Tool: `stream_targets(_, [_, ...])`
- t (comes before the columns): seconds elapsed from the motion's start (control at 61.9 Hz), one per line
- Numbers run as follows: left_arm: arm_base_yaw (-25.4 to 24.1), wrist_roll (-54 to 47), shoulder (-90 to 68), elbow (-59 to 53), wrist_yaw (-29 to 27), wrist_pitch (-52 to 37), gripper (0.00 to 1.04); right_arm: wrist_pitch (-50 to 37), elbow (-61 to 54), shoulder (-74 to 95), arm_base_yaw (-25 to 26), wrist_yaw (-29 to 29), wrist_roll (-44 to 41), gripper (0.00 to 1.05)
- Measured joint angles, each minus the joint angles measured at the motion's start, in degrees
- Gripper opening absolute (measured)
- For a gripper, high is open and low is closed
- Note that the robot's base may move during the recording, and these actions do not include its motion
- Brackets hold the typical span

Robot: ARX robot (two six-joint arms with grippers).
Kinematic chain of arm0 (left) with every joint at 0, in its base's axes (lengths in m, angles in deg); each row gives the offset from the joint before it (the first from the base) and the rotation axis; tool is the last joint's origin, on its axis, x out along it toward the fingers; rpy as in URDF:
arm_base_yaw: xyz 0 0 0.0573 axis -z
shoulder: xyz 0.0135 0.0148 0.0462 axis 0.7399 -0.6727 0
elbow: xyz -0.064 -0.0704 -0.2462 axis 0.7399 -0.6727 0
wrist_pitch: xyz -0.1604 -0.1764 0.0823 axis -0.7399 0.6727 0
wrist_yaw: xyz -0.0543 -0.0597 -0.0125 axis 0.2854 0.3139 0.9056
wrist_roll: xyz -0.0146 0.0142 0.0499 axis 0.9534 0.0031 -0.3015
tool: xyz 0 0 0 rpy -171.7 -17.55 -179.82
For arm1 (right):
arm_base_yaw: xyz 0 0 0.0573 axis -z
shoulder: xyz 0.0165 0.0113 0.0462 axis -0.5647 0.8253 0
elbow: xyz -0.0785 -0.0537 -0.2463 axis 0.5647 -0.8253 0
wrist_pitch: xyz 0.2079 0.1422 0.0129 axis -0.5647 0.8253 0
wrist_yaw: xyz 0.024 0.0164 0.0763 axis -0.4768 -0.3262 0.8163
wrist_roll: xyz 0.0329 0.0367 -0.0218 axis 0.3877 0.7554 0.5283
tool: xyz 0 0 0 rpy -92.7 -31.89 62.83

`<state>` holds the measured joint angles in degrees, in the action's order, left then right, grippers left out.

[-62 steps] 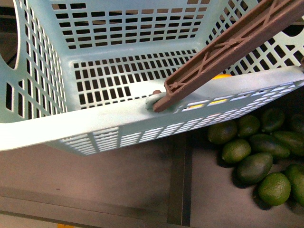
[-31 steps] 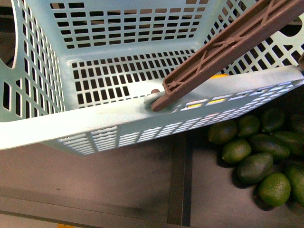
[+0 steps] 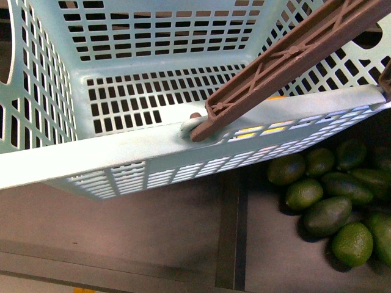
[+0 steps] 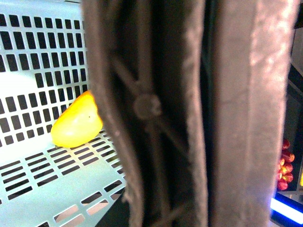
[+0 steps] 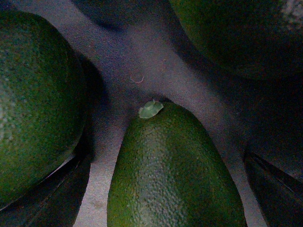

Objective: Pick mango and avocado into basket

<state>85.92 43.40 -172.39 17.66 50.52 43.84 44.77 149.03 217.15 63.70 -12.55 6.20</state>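
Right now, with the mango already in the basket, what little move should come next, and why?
Probably close the right gripper on the avocado: its open fingers sit either side of it, and the mango already lies in the basket.

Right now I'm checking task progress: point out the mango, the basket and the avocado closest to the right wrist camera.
mango (image 4: 75, 122), left wrist view, middle of its yellow skin.
basket (image 3: 91, 156), front view, bare near rim.
avocado (image 5: 170, 175), right wrist view, middle of its body.

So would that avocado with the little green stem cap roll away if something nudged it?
Probably a little: the avocado is rounded and egg-shaped, so it may wobble, though neighbouring avocados likely hem it in. Its pebbly skin should grip reasonably well.
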Motion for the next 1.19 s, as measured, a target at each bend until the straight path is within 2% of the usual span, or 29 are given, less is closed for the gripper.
stream_targets(0.178, [0.00, 0.00, 0.00, 0.00, 0.04, 0.00, 0.14, -0.57, -0.22, 0.13, 0.37, 0.17, 0.31, 0.96])
stream_targets(0.468, [0.00, 0.02, 0.00, 0.00, 0.09, 0.00, 0.14, -0.52, -0.90, 0.11, 0.63, 1.16, 0.94, 0.59])
stream_targets(0.549, [0.00, 0.00, 0.00, 0.00, -0.02, 0.00, 0.14, -0.52, -1.29, -0.28, 0.96, 1.95, 1.44, 0.55])
stream_targets(0.71, [0.00, 0.00, 0.00, 0.00, 0.00, 0.00, 0.14, -1.16, -3.41, -2.03, 2.34, 4.55, 3.37, 0.54])
stream_targets(0.856, [0.00, 0.00, 0.00, 0.00, 0.02, 0.00, 0.14, -2.01, -6.58, -6.99, 4.24, 9.70, 5.86, 0.54])
stream_targets(1.195, [0.00, 0.00, 0.00, 0.00, 0.02, 0.00, 0.14, -9.92, -17.75, -31.89, 6.23, 28.48, 19.58, 0.54])
